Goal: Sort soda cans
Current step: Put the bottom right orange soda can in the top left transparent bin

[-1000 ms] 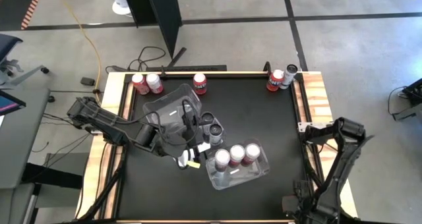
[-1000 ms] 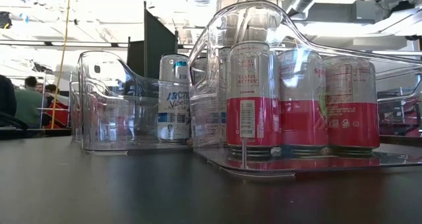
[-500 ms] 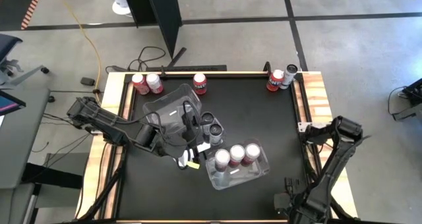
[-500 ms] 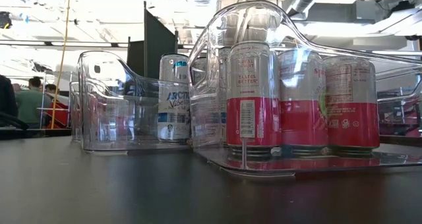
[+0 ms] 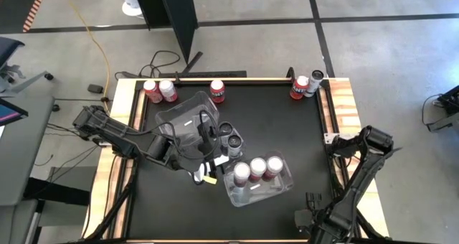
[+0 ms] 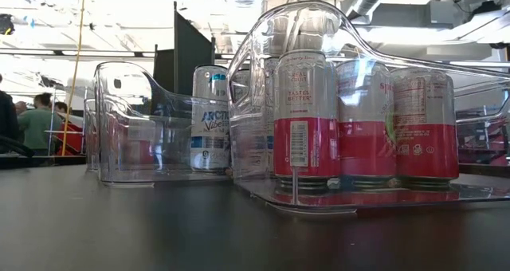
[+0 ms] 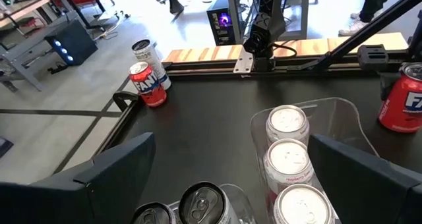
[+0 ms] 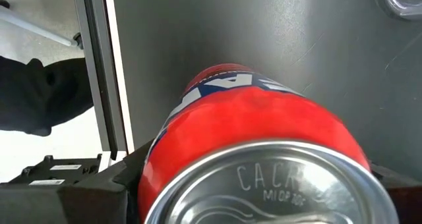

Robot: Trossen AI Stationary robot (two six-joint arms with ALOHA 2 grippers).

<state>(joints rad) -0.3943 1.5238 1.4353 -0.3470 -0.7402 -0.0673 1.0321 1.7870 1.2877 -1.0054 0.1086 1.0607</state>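
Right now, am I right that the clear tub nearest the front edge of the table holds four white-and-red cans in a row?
Not quite: the clear tub holds three white-and-red cans in a row, not four. The high view shows them plainly.

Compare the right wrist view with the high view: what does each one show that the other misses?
Only the right wrist view shows the red can close up between the right gripper's jaws, silver top toward the camera. Only the high view shows the whole table: five cans along the far edge, the clear tub holding three pink-and-white cans, and the left gripper at a second tub. Both show the black tabletop and its near edge, where the right arm works.
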